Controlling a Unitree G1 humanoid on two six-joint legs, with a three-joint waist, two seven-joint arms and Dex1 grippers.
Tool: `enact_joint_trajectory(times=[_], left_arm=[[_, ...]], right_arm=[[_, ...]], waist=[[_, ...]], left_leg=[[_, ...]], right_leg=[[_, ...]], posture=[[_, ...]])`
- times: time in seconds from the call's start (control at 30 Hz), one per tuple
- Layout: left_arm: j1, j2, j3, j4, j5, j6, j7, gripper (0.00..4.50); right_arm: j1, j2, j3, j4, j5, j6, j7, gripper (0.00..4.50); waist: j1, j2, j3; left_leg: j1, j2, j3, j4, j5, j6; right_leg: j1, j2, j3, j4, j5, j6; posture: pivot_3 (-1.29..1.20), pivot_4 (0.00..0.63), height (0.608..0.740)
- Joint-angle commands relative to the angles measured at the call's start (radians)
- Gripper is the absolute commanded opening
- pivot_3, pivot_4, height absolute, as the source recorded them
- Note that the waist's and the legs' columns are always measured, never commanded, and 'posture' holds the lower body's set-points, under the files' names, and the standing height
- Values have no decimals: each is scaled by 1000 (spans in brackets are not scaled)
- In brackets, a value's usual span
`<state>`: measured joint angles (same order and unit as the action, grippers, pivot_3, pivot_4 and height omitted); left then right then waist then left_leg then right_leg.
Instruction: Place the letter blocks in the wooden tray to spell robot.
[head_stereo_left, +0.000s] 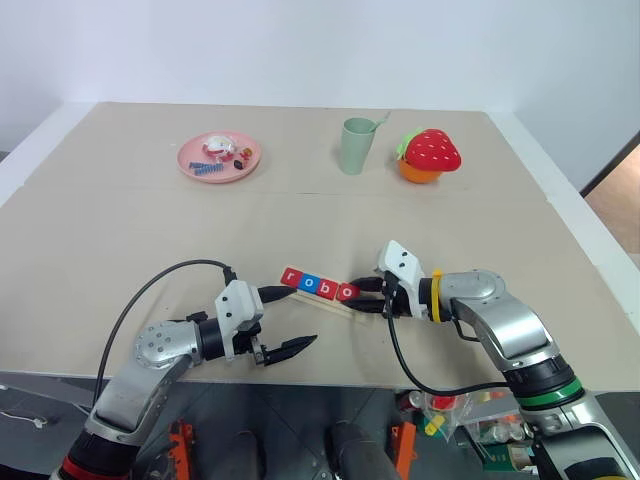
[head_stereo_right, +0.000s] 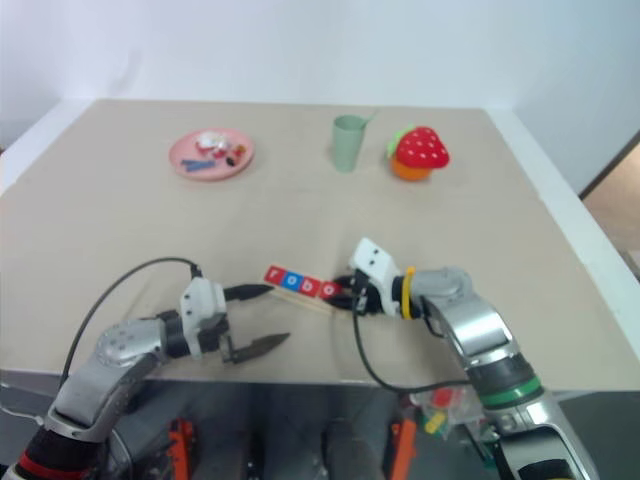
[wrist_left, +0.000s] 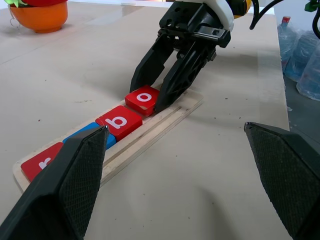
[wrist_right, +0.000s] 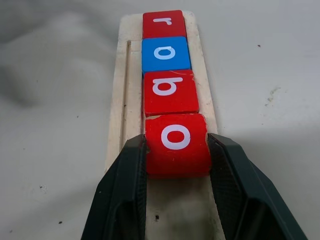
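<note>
The right gripper clamps a red o tile on the tray, just behind the red b, blue o and red r. The left gripper, jaws wide, hovers beside the tray's r end.

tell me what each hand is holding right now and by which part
The right hand grips the second red o block by its two side edges, over the wooden tray. The left hand is open, holding nothing.
</note>
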<state>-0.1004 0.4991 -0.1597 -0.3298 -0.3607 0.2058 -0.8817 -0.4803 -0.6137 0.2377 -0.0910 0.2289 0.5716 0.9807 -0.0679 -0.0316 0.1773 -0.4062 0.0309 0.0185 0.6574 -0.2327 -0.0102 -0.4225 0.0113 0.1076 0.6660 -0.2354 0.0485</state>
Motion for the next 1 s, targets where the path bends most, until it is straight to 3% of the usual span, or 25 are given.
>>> enact_joint_trajectory(times=[0.03,0.1,0.3,0.57,0.7,0.83,1.0], left_arm=[[1,9,10,-28,-5,-6,-5,4500],[4,9,7,-30,-5,-5,-6,4500],[2,5,2,-26,1,-7,-4,4500],[13,11,2,-31,8,-11,-7,4500],[25,16,2,-39,11,-14,-7,4500],[32,19,0,-44,12,-18,-5,4500],[27,6,-4,-48,-1,-10,3,4500]], right_arm=[[-21,5,-5,-12,7,5,6,1182],[-22,7,-6,-22,13,20,5,2241],[-28,10,-6,-29,18,36,9,4379],[-42,33,-121,-90,76,99,-77,4472],[14,11,-203,-160,115,125,-112,3320],[81,-10,-245,-227,147,162,-135,1856],[184,-24,-224,-288,131,154,-172,178]], waist=[[0,0,0],[0,0,0],[0,0,0],[0,0,0],[0,0,0],[0,0,0],[0,0,0]], left_leg=[[0,0,0,0,0,0],[0,0,0,0,0,0],[0,0,0,0,0,0],[0,0,0,0,0,0],[0,0,0,0,0,0],[-1,0,-1,0,0,0],[0,0,0,0,0,0]], right_leg=[[0,0,0,0,0,0],[0,0,0,0,0,0],[0,0,0,0,0,0],[0,0,0,0,0,0],[0,0,0,0,0,0],[0,0,0,0,-1,0],[0,0,0,0,0,0]], posture=[[0,150,740],[0,150,740],[0,150,740],[0,150,740],[0,150,740],[0,150,740],[0,150,740]])
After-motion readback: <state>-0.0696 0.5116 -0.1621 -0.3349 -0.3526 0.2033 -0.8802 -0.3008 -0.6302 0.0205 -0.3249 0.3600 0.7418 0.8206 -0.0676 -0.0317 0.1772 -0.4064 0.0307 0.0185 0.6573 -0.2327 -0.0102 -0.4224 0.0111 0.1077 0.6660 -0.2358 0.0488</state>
